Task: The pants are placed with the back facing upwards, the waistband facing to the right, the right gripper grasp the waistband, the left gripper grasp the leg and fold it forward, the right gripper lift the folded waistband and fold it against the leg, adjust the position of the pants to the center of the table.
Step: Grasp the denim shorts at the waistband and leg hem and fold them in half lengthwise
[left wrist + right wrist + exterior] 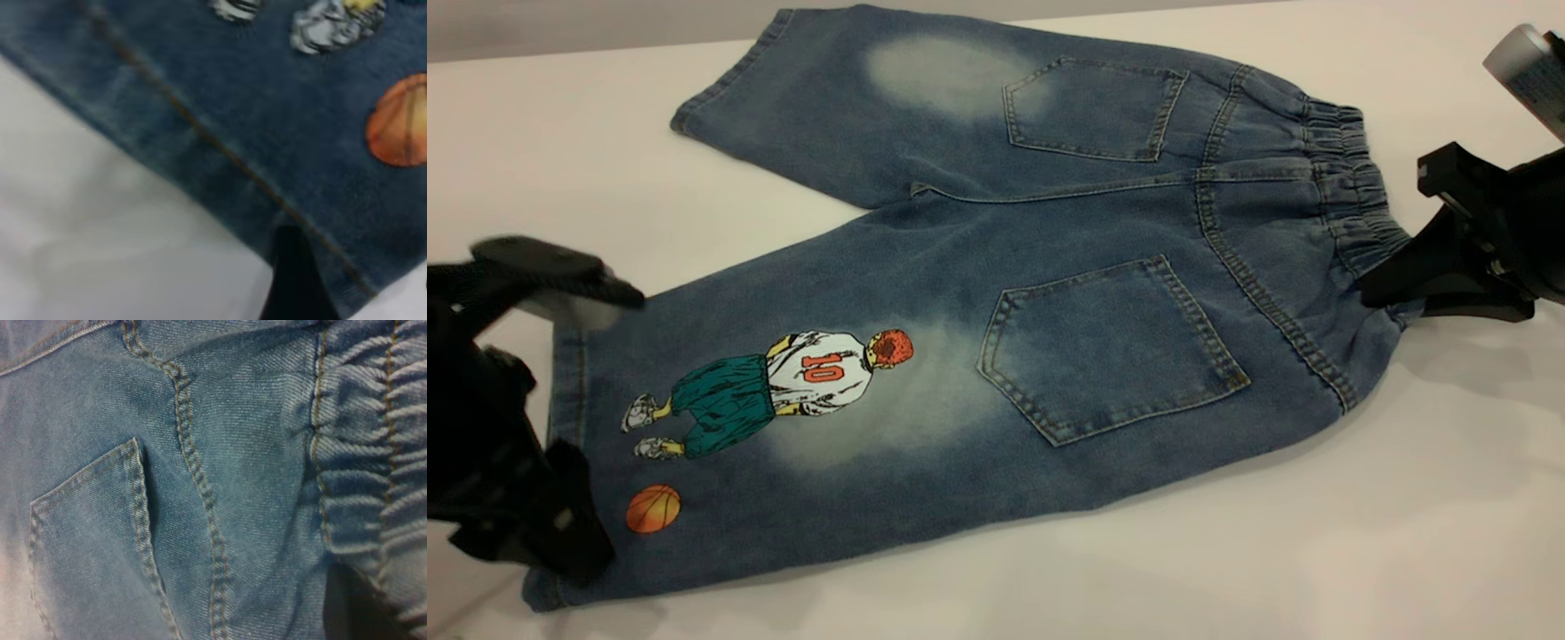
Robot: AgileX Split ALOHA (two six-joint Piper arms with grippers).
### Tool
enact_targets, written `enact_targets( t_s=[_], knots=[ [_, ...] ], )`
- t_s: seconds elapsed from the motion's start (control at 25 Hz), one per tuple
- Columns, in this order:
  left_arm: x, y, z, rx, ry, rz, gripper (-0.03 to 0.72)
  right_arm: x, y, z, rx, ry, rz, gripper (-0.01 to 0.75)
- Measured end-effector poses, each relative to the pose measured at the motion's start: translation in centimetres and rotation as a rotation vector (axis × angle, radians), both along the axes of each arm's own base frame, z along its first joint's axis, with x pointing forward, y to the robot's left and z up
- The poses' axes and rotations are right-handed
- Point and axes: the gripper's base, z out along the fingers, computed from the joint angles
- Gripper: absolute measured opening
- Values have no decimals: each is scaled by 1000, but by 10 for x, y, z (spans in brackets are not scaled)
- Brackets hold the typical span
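- Right gripper [1392, 283] is seen at the right end of the pants [1049, 293], its fingers closed on the near part of the waistband [1352, 191]; cloth is already pinched between them.
- Left gripper [560, 391] is held at the hem of the leg [783, 418], at the left end. One finger [551, 267] is spread above the cloth and another lies lower, so it is judged to be open around the hem, not yet clamped.
- In the left wrist view a dark fingertip [293, 273] is seen at the hem edge, near the basketball print [400, 120].
- Pants are laid flat on the table [1316, 533], back up, long axis running left to right, waistband to the right.
- Printed leg is the near one, so the fold forward is judged to carry that near edge across the long axis, each gripper serving the end nearest to it.
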Motion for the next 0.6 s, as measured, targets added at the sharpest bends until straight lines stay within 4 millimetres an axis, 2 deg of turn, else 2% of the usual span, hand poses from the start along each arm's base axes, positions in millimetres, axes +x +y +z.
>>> enact_targets(
  t_s=[0.28, 0.6],
  knots=[
    [-6, -20, -5, 11, -1, -117, 417, 0, 0, 0, -2, -1, 1, 53],
    [-7, -17, -8, 47, 17, -108, 415, 0, 0, 0, 3, -2, 2, 57]
  ],
)
